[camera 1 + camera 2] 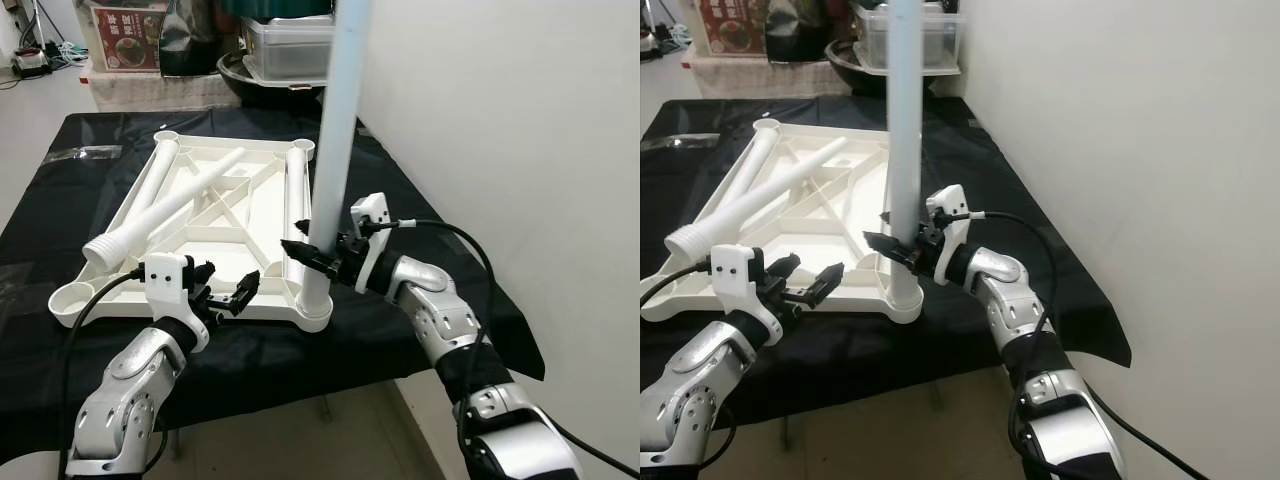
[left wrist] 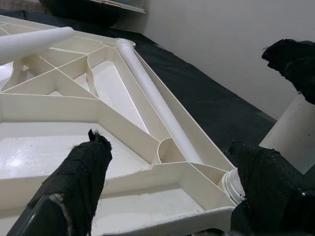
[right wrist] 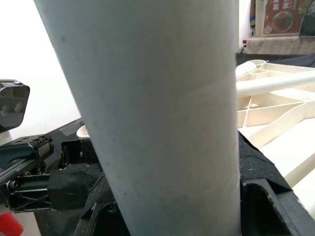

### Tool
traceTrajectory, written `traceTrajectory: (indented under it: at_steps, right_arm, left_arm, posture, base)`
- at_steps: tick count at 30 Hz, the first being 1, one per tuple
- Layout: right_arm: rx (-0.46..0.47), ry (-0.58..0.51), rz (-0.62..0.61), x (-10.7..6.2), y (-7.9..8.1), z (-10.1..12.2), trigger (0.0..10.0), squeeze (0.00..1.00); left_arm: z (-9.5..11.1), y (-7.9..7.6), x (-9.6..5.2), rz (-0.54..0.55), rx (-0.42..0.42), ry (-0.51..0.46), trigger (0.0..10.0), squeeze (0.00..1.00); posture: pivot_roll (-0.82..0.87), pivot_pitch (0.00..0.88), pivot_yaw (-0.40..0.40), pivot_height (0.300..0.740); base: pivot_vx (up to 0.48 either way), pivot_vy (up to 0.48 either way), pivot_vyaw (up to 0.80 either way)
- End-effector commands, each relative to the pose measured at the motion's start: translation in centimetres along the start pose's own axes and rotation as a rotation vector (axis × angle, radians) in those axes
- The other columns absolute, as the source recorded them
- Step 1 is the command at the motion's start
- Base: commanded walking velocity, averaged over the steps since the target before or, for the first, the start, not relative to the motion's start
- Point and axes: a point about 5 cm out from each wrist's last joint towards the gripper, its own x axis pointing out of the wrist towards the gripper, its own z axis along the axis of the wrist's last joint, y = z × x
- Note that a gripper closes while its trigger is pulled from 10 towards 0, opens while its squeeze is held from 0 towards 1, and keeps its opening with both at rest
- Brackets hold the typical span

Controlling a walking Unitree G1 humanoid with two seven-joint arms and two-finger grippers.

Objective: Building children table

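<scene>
White plastic table frame (image 1: 215,215) lying upside down on black-draped tabletop (image 1: 420,215). Right hand (image 1: 318,255) clamping around upright leg tube (image 1: 335,150), standing in near right corner socket (image 1: 315,305). Left hand (image 1: 228,290) hovering at frame's near edge, fingers (image 2: 81,174) spread apart, gripping nothing. Second leg (image 1: 165,210) lying slantwise across frame; third leg (image 1: 295,195) resting along right rail.

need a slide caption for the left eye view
Right gripper clamps the upright white plastic leg at the upturned white tabletop's corner; open left gripper hovers nearby.
</scene>
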Motion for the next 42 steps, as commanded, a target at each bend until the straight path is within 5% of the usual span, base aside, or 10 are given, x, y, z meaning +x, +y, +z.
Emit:
traceTrajectory:
  at_steps: [1,14,21,24,25,28,30,40,41,42]
  right_arm:
    - [0.02,0.108,-0.013,-0.3,0.4,-2.4,0.0,0.0]
    - [0.072,0.401,-1.131,-5.6,-3.9,-6.2,0.0,0.0]
    - [0.034,0.351,-1.157,-4.9,-2.7,-5.3,10.0,0.0]
    - [0.034,0.351,-1.157,-4.9,-2.7,-5.3,10.0,0.0]
    - [0.088,0.278,-1.078,-4.0,-2.6,-4.8,10.0,1.0]
    - [0.127,0.181,-0.962,-2.8,-2.3,-3.8,10.0,1.0]
    - [0.133,-0.067,-0.445,0.6,-0.3,0.4,10.0,0.0]
    - [0.052,-0.045,-0.009,0.5,3.2,1.1,10.0,0.0]
    - [0.046,-0.01,0.009,0.6,3.4,0.1,0.0,0.0]
    - [0.027,0.025,0.02,0.6,3.6,-0.7,0.0,0.0]
  left_arm:
    - [0.1,-0.3,-0.1,-0.016,0.008,-0.003,10.0,0.0]
    - [0.1,-0.4,-0.1,-0.011,0.003,-0.005,10.0,0.0]
    - [0.0,-0.3,-0.1,-0.01,0.008,0.004,10.0,0.0]
    - [0.0,-0.3,-0.1,-0.01,0.008,0.004,10.0,0.0]
    - [-0.1,-0.3,-0.1,-0.013,0.016,0.009,10.0,0.0]
    - [-0.1,-0.2,-0.2,-0.011,0.01,0.008,10.0,0.0]
    - [-0.2,-0.1,-0.3,-0.011,0.012,0.009,10.0,0.0]
    - [-0.2,-0.3,0.0,-0.026,-0.001,0.004,10.0,0.0]
    - [-0.2,-0.5,0.0,-0.026,0.002,0.003,10.0,0.0]
    - [-0.2,-0.5,0.0,-0.025,0.001,0.001,10.0,0.0]
  posture:
    - [0.08,0.0,-0.114,0.74]
    - [0.08,0.0,-0.106,0.74]
    - [0.07,0.0,-0.096,0.74]
    - [0.07,0.0,-0.096,0.74]
    - [0.07,0.0,-0.1,0.74]
    - [0.07,0.0,-0.101,0.74]
    - [0.06,0.0,-0.097,0.74]
    - [0.07,0.0,-0.103,0.74]
    - [0.08,0.0,-0.113,0.74]
    - [0.08,0.0,-0.113,0.74]
  base:
    - [0.0,0.0,0.0]
    - [0.0,0.0,0.0]
    - [0.0,0.0,0.0]
    - [0.0,0.0,0.0]
    - [0.0,0.0,0.0]
    - [0.0,0.0,0.0]
    - [0.0,0.0,0.0]
    - [0.0,0.0,0.0]
    - [0.0,0.0,0.0]
    - [0.0,0.0,0.0]
